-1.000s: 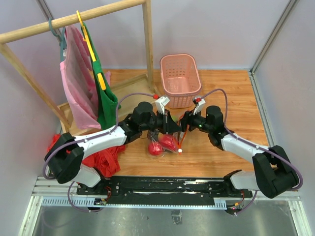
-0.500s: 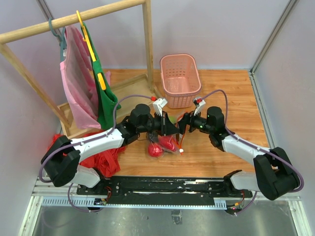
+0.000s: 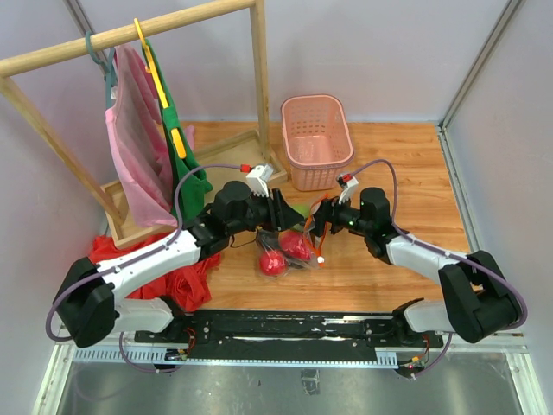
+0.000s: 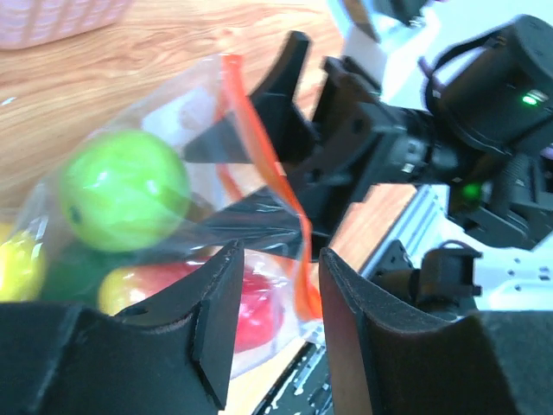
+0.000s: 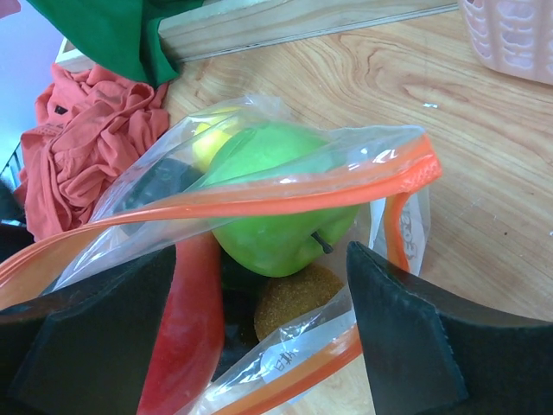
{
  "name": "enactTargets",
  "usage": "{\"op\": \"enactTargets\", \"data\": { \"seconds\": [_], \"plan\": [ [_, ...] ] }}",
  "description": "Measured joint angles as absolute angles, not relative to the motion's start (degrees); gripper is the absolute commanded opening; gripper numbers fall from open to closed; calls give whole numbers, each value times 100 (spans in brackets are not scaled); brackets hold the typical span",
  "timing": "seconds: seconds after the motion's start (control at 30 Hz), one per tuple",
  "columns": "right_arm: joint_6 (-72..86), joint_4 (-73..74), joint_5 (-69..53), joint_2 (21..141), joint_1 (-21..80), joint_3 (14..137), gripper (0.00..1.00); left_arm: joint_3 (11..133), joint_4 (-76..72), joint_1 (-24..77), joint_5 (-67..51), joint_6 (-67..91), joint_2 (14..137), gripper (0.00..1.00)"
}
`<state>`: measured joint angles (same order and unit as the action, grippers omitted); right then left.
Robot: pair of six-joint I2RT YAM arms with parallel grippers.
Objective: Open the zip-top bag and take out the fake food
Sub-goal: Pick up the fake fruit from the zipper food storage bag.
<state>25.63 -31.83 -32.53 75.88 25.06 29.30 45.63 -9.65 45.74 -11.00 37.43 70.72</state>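
Note:
The zip-top bag (image 3: pixel 292 252) lies on the wooden table between my two grippers, its orange-red zip strip (image 5: pixel 259 197) parted so the mouth gapes. Inside is the fake food: a green apple (image 5: pixel 268 190), a red piece (image 5: pixel 186 320), a brown piece (image 5: pixel 298 298) and a yellow one (image 5: pixel 207 143). My right gripper (image 5: pixel 262 255) is wide open, straddling the bag's mouth. My left gripper (image 4: pixel 281 320) is open; the zip strip (image 4: pixel 263 156) hangs loose beyond its fingertips, unpinched. A green ball (image 4: pixel 121 186) shows through the plastic.
A pink basket (image 3: pixel 315 138) stands behind the grippers. A wooden rack (image 3: pixel 130 35) with pink and green garments (image 3: pixel 186 173) fills the left back. A red cloth heap (image 3: pixel 173 277) lies at the left near edge.
My left gripper has opened off the bag's zip edge and drawn back to the left. The right gripper's jaws have spread wider at the bag's mouth.

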Motion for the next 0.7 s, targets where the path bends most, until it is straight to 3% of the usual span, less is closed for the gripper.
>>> {"op": "enactTargets", "data": {
  "seconds": [0.1,0.2,0.4,0.7],
  "plan": [
    [2556,-3201,-3315,7609,2506,2943,80,4589,-609,4445,-805,3822,7083,23],
    [2543,-3208,-3354,7631,2506,2952,79,4617,-272,4303,-565,3909,7150,15],
    [2495,-3199,-3450,7686,2506,3020,79,4871,80,3964,-449,3975,7452,12],
    [2392,-3229,-3555,7719,2506,3059,79,5360,381,3837,-207,3704,8103,16]
  ]
}}
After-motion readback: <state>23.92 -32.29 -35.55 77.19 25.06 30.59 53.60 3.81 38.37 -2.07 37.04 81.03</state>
